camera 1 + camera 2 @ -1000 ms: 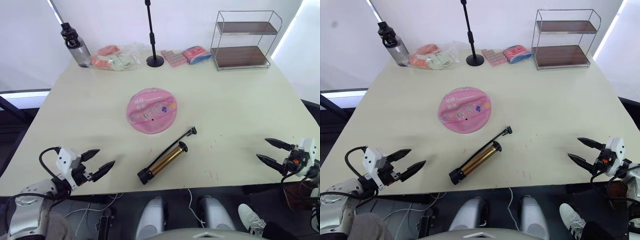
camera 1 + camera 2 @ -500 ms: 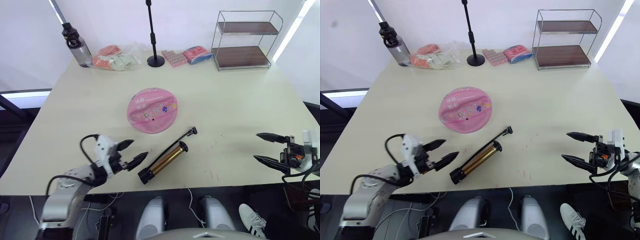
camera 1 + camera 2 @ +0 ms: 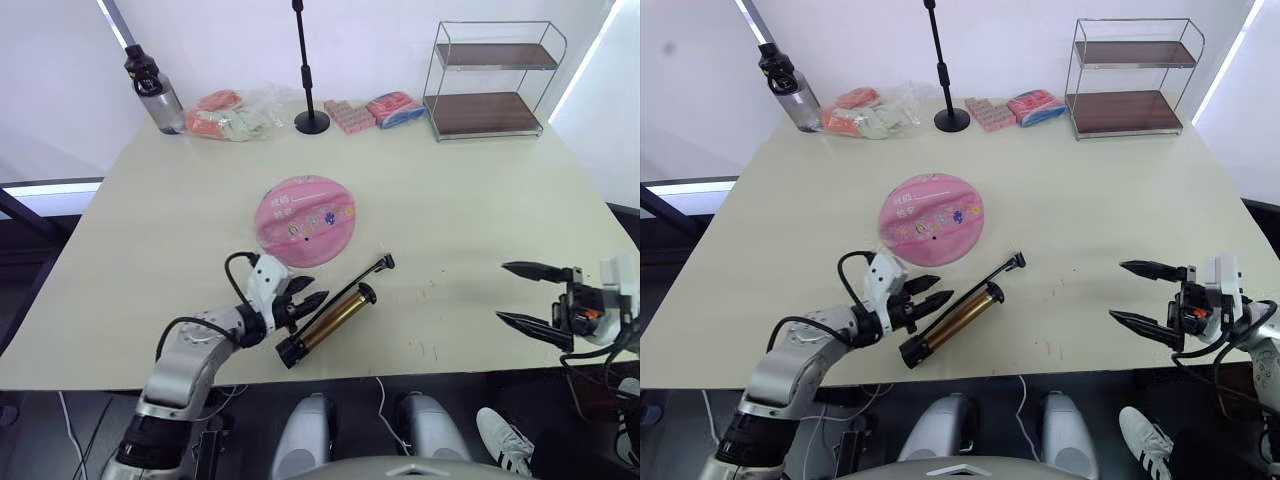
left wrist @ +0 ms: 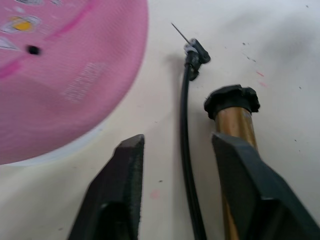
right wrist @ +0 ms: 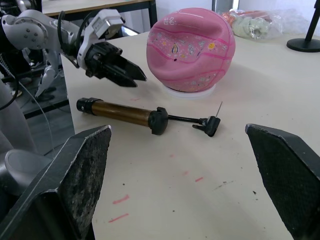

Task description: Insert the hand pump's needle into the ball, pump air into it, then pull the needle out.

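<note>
- Hand pump (image 3: 328, 322) lies flat on the table (image 3: 480, 220) near the front edge, its black hose running toward the needle (image 4: 178, 32).
- Needle points at the pink ball (image 3: 305, 220), apart from it.
- Ball rests mid-table on a white ring.
- Left gripper (image 3: 305, 303): fingers spread, empty, just beside the pump's cylinder.
- Right gripper (image 3: 528, 296): fingers spread wide, empty, well apart from the pump.

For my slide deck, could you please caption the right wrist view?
Open left pincer hovers beside the hand pump, its needle lying near the pink ball.
</note>
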Motion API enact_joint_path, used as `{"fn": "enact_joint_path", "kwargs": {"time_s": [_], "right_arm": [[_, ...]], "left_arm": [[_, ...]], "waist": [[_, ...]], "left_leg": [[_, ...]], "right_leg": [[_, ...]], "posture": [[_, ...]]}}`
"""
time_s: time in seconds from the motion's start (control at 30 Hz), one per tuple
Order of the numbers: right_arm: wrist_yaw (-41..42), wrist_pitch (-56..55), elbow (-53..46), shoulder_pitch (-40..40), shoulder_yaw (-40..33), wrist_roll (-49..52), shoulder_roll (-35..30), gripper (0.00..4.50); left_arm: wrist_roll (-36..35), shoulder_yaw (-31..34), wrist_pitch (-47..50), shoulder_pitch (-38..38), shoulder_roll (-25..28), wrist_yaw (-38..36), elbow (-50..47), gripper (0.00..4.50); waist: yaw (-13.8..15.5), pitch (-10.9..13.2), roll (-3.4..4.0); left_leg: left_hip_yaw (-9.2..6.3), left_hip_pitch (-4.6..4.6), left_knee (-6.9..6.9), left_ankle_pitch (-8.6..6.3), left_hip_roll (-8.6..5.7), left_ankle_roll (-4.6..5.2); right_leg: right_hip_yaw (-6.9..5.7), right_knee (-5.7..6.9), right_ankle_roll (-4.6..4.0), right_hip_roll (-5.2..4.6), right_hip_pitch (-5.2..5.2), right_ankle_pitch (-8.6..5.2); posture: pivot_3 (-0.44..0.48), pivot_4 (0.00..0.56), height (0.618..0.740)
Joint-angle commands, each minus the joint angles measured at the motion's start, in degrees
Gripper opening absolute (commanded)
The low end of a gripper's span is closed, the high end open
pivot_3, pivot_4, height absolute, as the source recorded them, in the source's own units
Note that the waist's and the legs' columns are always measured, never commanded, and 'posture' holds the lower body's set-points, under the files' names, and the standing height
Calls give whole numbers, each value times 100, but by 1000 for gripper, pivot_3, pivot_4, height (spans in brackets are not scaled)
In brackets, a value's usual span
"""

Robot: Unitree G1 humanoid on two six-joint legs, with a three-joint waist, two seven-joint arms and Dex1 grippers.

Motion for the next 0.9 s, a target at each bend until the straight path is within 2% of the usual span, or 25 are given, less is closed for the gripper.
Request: {"fn": "enact_joint_path", "kwargs": {"time_s": [0.03,0.47,0.9], "right_arm": [[-110,-22,-323,26,-155,138,30,4500],[-241,-179,-362,121,-152,128,142,4500],[-346,-198,-458,173,-146,141,163,4500]], "left_arm": [[217,-204,-70,-324,-104,52,165,2351],[1059,-895,-231,-1375,-643,233,1199,2351],[1457,-1493,109,-1800,-1013,137,1703,2351]], "waist": [[10,0,0],[91,0,-1],[93,0,-1]], "left_leg": [[1,0,1,0,0,0],[2,-3,5,1,-4,1],[1,-4,8,1,-5,1]], "right_leg": [[0,0,0,0,0,0],[-1,1,1,2,2,1],[-1,1,3,2,3,1]], "posture": [[0,150,740],[0,150,740],[0,150,740]]}}
